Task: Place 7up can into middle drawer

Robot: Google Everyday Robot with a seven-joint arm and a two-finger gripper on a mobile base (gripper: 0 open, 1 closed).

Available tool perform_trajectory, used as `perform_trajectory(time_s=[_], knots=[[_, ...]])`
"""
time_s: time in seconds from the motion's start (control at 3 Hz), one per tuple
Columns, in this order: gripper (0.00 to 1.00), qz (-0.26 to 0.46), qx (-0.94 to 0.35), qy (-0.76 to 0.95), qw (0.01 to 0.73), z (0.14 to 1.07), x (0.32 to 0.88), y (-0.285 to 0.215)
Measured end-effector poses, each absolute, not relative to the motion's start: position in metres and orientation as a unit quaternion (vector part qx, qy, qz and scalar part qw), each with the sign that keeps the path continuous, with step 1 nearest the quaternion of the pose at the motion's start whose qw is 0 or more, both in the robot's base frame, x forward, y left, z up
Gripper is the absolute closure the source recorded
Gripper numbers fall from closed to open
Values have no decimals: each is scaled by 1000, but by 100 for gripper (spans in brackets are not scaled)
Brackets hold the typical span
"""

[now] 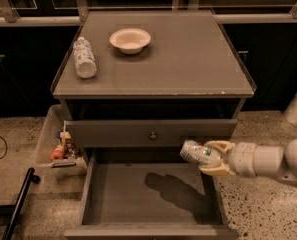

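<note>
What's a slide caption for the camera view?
Gripper holds 7up can over open middle drawer, right side; bottle and bowl on cabinet top.

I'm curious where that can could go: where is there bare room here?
The drawer floor is bare, wall to wall; the tool, gripping the can, hangs at its right rear. On the tabletop, the right half and front are free; bottle and bowl crowd the left rear.

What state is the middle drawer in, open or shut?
Open: the drawer shows its bare floor. The gripper holds the can above its right rear corner.
</note>
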State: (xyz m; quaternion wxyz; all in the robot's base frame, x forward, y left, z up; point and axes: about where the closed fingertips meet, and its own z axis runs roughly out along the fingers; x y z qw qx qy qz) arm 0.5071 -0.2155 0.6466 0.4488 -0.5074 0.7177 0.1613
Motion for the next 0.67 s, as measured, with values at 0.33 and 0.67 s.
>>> perform_trajectory(time_s=[0.33,0.67], knots=[[100,182,-503,732,422,583,495,-194],[100,182,-503,732,422,583,495,-194]])
